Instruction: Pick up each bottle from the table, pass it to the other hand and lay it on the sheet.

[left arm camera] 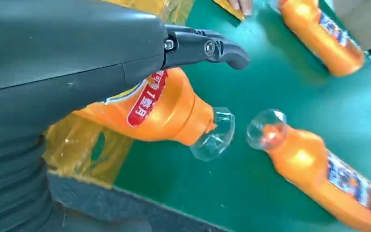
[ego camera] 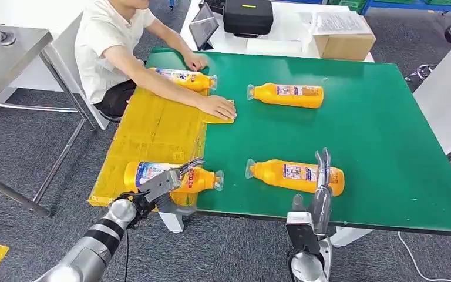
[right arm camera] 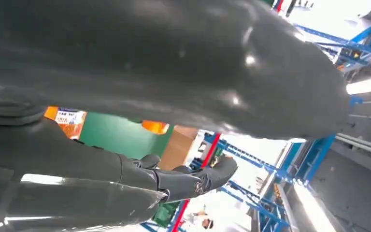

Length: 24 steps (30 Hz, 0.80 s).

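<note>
While four orange bottles lay on their sides across the green table, two of them already rested on the yellow sheet at the left of the head view, so the job looked about half done. One sheet bottle sat at the upper left, beside a seated person's forearm, with that person's hand pressing flat on the sheet's right edge. The other sheet bottle lay at the lower left, its clear cap poking off the sheet onto the green. The left hand lay over this bottle's body with fingers spread across the top; whether they clamped it or only rested there could not be told. Two bottles remained on bare green: the near bottle at lower centre and the far bottle at upper centre. The right hand stood upright at the near bottle's base end, fingers straight and close together, holding nothing. For room, the near bottle sat close to the table's front edge, and the lower sheet bottle lay near the sheet's front corner, with little margin. The middle of the sheet was bare, and open green spread to the right. In the left wrist view, the two near caps almost faced each other.
</note>
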Each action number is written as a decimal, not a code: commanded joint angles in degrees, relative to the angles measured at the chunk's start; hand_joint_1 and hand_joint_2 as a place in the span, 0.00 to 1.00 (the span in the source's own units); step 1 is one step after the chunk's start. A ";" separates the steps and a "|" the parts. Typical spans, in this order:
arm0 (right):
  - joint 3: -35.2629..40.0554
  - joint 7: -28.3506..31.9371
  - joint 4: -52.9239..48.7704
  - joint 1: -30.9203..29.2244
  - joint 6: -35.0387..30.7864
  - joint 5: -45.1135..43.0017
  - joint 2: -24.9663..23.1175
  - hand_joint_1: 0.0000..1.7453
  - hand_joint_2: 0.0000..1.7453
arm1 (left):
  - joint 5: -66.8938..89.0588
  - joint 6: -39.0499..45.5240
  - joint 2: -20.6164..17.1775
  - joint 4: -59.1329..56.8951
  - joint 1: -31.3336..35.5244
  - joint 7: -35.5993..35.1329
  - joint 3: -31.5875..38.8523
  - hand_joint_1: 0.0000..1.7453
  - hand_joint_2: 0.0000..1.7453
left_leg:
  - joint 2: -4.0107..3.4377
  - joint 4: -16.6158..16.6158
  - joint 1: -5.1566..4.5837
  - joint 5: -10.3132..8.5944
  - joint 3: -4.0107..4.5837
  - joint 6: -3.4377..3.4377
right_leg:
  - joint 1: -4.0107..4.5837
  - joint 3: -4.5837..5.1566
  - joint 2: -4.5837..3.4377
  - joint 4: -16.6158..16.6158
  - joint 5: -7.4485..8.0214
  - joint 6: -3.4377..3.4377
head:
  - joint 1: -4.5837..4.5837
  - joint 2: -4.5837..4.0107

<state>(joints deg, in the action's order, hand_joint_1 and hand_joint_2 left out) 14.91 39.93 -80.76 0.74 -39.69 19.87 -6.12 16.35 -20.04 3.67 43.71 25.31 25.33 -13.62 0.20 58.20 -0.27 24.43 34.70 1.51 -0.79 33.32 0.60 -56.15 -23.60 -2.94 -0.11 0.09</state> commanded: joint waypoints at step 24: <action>-24.24 -9.51 19.35 -6.92 -0.31 57.32 -1.27 0.00 1.00 | -5.18 46.96 7.40 26.74 -11.28 12.80 -9.18 0.00 1.00 | -0.07 -0.02 -0.03 0.09 0.35 -0.12 | 0.00 0.33 0.00 0.10 -0.01 0.15 | 0.02 0.00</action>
<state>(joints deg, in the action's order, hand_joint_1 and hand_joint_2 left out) -7.26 39.50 -70.31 -2.78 -39.78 67.78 -8.42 14.16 26.82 11.50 69.07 14.00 37.75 -20.63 0.22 58.24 -0.41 24.42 35.34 1.58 -0.89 33.94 0.72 -56.11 -23.54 -2.98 -0.09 0.09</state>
